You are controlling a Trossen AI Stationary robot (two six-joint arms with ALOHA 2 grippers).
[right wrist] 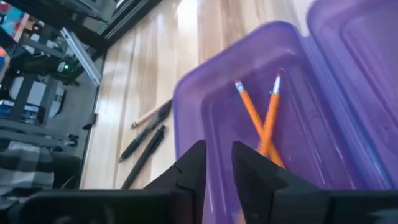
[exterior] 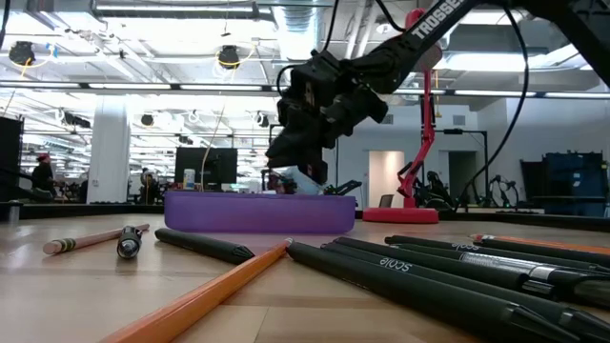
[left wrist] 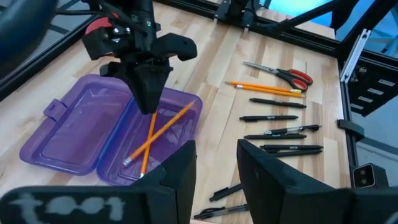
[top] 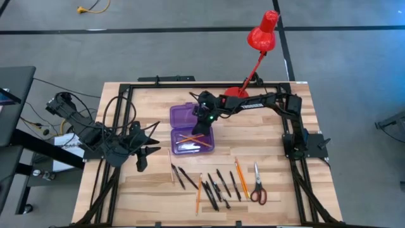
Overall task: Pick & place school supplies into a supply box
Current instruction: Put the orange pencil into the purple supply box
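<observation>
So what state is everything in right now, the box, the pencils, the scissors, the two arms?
Supply box: lid open, lying flat.
Two orange pencils: crossed inside the box.
Scissors: blades closed, on the table.
Pens: lying loose on the table.
Right gripper: above the box, fingers slightly apart, holding nothing.
Left gripper: waiting beside the box, fingers apart, empty.

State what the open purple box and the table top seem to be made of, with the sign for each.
Purple box: likely plastic, glossy; the wood shows through its walls. Table top: pale wood, smooth; grain and plank seams show.
</observation>
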